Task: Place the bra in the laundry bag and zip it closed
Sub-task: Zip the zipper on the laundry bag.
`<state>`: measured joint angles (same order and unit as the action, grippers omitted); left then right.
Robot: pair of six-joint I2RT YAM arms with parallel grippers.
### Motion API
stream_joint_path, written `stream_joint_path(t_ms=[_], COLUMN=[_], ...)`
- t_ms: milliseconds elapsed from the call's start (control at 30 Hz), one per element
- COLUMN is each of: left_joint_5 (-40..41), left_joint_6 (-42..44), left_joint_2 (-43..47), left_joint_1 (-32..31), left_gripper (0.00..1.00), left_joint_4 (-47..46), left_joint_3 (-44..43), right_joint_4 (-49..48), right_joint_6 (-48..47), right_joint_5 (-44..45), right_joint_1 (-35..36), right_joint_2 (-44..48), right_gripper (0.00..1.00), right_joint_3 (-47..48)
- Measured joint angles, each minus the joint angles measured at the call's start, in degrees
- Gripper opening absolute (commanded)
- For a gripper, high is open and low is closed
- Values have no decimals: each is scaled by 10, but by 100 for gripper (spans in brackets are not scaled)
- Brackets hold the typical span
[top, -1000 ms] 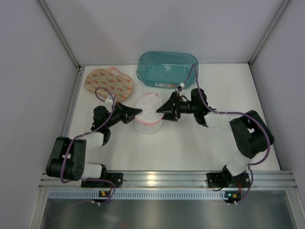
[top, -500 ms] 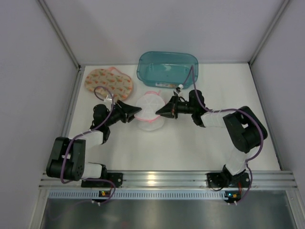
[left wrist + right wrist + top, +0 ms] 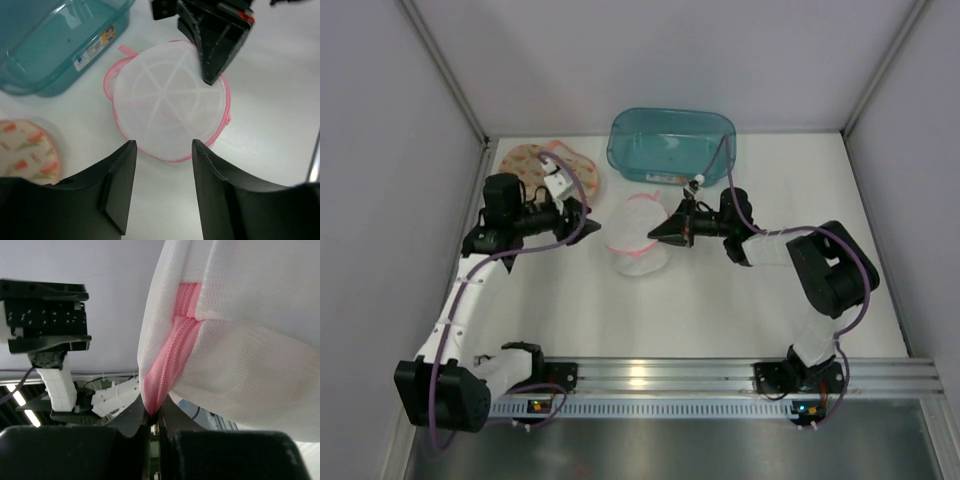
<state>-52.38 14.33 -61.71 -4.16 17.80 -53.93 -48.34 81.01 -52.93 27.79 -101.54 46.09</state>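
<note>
The right gripper (image 3: 152,416) (jaws fully closed) pinches the pink zipper seam (image 3: 172,357) of the round white mesh laundry bag (image 3: 638,240); left of the bag, the left gripper (image 3: 582,221) gapes, holding nothing

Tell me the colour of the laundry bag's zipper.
Pink zipper, clearest in the right wrist view.

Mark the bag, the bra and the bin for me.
Bag (image 3: 165,115): left wrist view, middle of mesh top.
Bra (image 3: 525,158): top view, far patterned part.
Bin (image 3: 620,158): top view, left wall.
</note>
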Motion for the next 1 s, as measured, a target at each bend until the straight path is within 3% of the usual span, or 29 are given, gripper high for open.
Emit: stream_joint_path(t_ms=[67,200,300,400,667,1000], left_joint_5=[19,82,141,185,278,385], left_joint_6=[195,473,621,711,762,765], left_joint_2=[1,2,-1,-22,-121,-217], left_joint_1=[-53,-194,-288,-363,-468,-485], left_gripper=[49,48,45,43,45,47], left_joint_4=[91,214,276,319,379,464], left_joint_3=[-33,-36,-31,-35,-99,-176], right_joint_4=[6,56,132,199,299,379], right_joint_6=[-6,-36,-77,-110,-151,-169], right_joint_5=[-15,-44,-57,-67,-74,-73], right_joint_1=[0,2,6,13,34,61], right_joint_2=[-7,-23,-33,-39,-52,-78], right_gripper=[0,0,0,0,0,0], right_joint_3=[0,6,35,67,110,148])
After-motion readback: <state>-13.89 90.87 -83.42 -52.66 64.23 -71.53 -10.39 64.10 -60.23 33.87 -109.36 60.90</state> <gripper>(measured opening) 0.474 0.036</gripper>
